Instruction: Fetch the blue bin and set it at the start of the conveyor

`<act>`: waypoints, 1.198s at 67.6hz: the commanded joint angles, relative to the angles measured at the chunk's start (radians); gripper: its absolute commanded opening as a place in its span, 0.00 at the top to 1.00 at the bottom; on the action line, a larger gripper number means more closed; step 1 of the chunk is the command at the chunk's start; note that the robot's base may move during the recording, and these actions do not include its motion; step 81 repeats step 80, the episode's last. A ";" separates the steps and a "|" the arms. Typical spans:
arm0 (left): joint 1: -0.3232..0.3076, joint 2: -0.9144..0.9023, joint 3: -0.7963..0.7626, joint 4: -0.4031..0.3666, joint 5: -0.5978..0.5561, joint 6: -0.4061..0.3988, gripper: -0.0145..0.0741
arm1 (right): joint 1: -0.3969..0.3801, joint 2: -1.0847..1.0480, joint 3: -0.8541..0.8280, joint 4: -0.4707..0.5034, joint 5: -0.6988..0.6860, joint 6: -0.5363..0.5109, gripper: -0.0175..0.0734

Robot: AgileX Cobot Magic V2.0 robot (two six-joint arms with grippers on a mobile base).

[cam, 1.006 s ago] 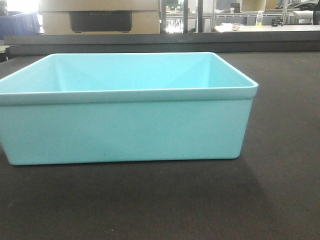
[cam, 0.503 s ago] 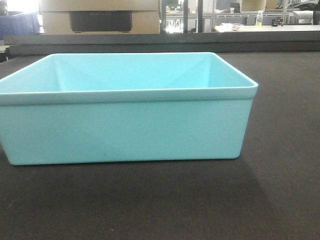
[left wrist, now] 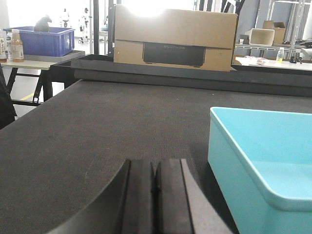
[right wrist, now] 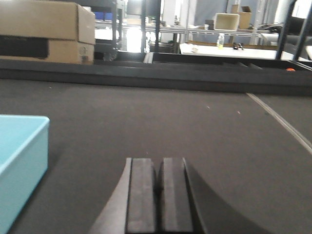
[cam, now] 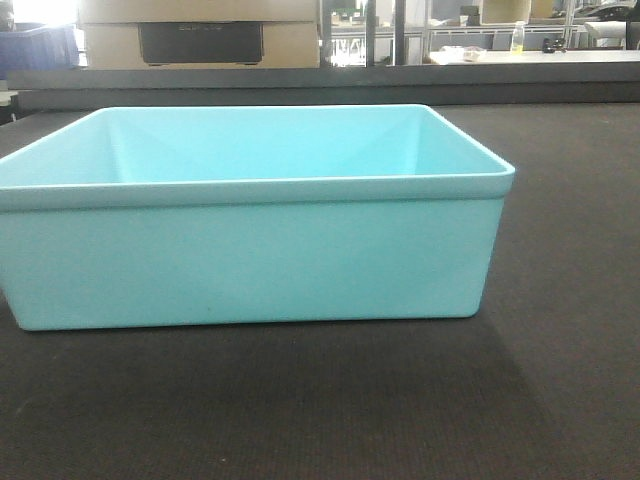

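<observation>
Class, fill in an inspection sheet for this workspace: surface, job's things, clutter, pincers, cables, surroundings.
Surface: dark textured conveyor belt, flat.
Job's things: blue bin upright on the belt, empty inside.
Clutter: nothing seen on the belt.
Pincers: left pincer shut, left of the bin, holding nothing; right pincer shut, right of the bin, holding nothing.
Cables: nothing seen.
Surroundings: cardboard box beyond the belt; dark blue crate on a side table; shelving behind.

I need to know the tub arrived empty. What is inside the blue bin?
Nothing shows inside the blue bin: bare turquoise walls and a stretch of clean floor in the left wrist view. From the front, its near wall hides most of the floor, so something small and flat there cannot be ruled out.
</observation>
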 commanded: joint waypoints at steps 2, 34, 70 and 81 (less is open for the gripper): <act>0.003 -0.007 -0.001 -0.005 -0.020 0.000 0.96 | -0.017 -0.084 0.095 0.011 -0.066 -0.015 0.99; 0.003 -0.007 -0.001 -0.005 -0.020 0.000 0.96 | -0.017 -0.159 0.174 0.012 -0.067 -0.015 0.99; 0.003 -0.007 -0.001 -0.005 -0.020 0.000 0.96 | -0.017 -0.159 0.174 0.012 -0.067 -0.015 0.99; 0.003 -0.007 -0.001 -0.005 -0.020 0.000 0.96 | -0.017 -0.159 0.174 0.012 -0.067 -0.015 0.99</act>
